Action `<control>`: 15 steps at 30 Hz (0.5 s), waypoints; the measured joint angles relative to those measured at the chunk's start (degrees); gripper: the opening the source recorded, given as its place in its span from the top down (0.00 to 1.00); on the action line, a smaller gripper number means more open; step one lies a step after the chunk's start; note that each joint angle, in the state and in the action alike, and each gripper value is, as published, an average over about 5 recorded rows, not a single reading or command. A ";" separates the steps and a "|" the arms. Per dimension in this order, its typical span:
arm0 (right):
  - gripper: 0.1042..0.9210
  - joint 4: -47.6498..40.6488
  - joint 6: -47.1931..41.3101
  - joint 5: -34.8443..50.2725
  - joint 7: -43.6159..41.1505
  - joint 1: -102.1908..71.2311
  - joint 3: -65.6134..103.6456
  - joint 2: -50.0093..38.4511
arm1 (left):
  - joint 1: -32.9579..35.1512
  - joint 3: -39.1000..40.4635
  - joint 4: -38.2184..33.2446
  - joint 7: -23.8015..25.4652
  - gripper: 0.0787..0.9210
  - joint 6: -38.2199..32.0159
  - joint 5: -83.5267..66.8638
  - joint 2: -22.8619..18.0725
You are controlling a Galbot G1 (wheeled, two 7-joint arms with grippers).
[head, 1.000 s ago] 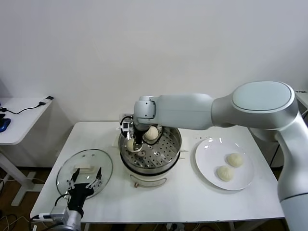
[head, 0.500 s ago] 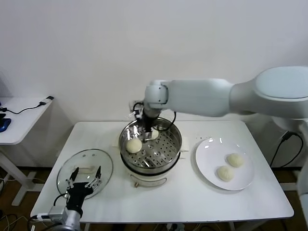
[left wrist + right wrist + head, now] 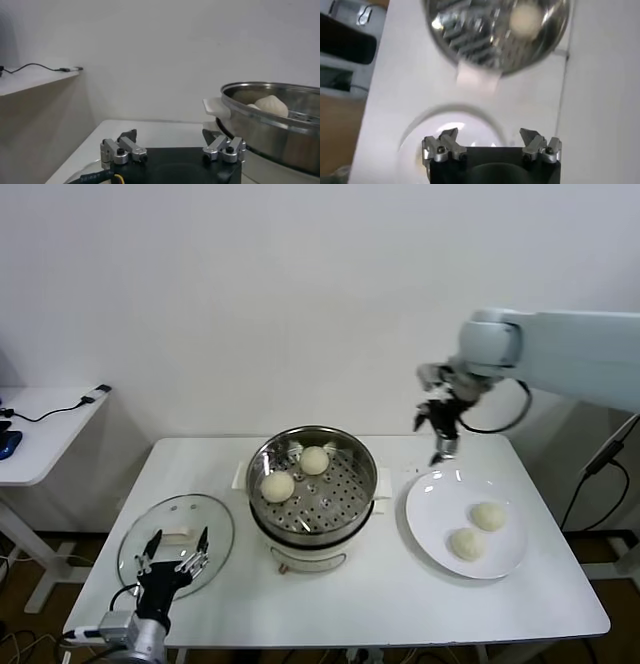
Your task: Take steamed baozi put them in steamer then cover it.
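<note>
Now that my right gripper [image 3: 441, 430] has left the steamer [image 3: 312, 486] empty and open, 2 baozi [image 3: 278, 485] sit inside; 2 remain on the plate [image 3: 430, 524] at 3 o'clock. Left gripper [image 3: 174, 550] idles open over the cover [image 3: 176, 528].

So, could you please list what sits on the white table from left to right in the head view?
Glass cover → steamer holding two baozi → white plate with two more baozi.
</note>
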 measured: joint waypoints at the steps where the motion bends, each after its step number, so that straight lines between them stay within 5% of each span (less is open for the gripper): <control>1: 0.12 0.37 0.00 -1.29 -0.04 -1.20 0.45 -1.84 | 0.02 0.01 -0.03 0.01 0.12 0.05 0.06 -0.06; 15: 0.12 -1.13 -2.55 -14.17 2.45 -26.21 17.63 -13.69 | 0.49 -0.13 0.67 0.00 0.12 -0.11 0.48 -0.31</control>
